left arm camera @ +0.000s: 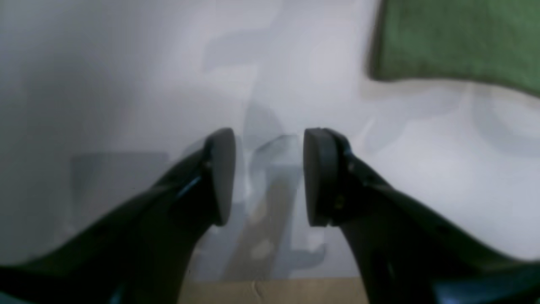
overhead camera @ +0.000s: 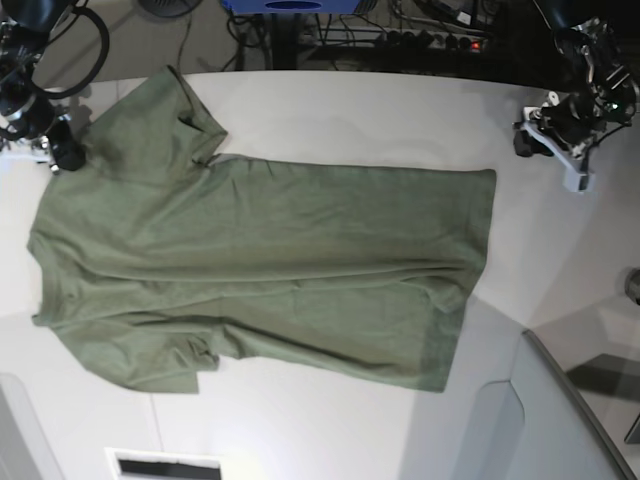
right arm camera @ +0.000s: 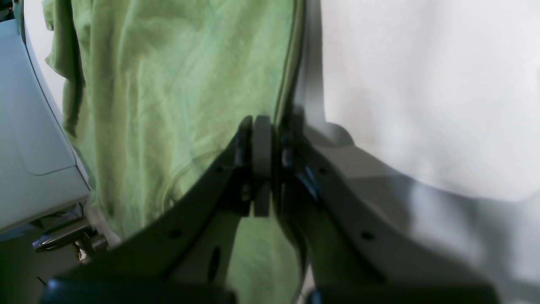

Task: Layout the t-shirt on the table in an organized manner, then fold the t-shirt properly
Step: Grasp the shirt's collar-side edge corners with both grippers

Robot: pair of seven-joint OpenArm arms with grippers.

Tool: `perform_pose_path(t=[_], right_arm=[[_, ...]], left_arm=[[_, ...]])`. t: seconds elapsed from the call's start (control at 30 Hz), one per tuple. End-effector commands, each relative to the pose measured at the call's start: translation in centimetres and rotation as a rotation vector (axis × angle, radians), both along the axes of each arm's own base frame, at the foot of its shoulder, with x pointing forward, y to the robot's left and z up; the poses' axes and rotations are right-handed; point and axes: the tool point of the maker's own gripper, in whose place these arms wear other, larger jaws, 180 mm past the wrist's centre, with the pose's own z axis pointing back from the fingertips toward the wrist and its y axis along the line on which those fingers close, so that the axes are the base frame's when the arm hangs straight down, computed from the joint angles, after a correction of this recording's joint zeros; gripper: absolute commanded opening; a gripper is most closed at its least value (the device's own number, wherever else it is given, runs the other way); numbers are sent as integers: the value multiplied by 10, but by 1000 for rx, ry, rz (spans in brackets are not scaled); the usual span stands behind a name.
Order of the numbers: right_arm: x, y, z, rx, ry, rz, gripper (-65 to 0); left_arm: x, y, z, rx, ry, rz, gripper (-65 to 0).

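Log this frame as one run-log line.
stage: layout | t-shirt: spread on table, wrinkled | right gripper: shut at shirt edge | left gripper: open, empty, off shirt

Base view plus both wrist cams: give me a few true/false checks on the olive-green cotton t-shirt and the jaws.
1. The olive-green cotton t-shirt lies spread on the white smooth table. True.
2. The left gripper has its jaws pressed together. False: a clear gap shows between them, with nothing held.
3. The right gripper is shut at the shirt's edge. True.
4. The shirt is folded in half. False: both sleeves and the body lie unfolded.
5. The left gripper hovers over the shirt's middle. False: over bare table, beside the shirt.
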Motion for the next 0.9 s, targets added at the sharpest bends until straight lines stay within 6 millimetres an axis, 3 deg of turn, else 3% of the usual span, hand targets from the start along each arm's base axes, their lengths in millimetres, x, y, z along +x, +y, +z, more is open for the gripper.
perform_pose_path(t=[0.0, 0.2, 0.33, 0.57, 0.87], right_arm=[[-5, 0, -5, -9, 54, 22, -650], [-4, 0, -5, -10, 52, 23, -650], [-4, 0, -5, -10, 52, 24, -650], [-4, 0, -4, -11, 51, 24, -650], [-4, -1, -4, -13, 52, 25, -650]], left_arm=[[11, -3, 8, -6, -41, -16, -383], [6, -28, -12, -82, -15, -1, -383], [14, -42, -17, -125, -88, 28, -383], [13, -54, -35, -191, -65, 66, -388], [15, -56, -37, -202, -66, 70, -395]])
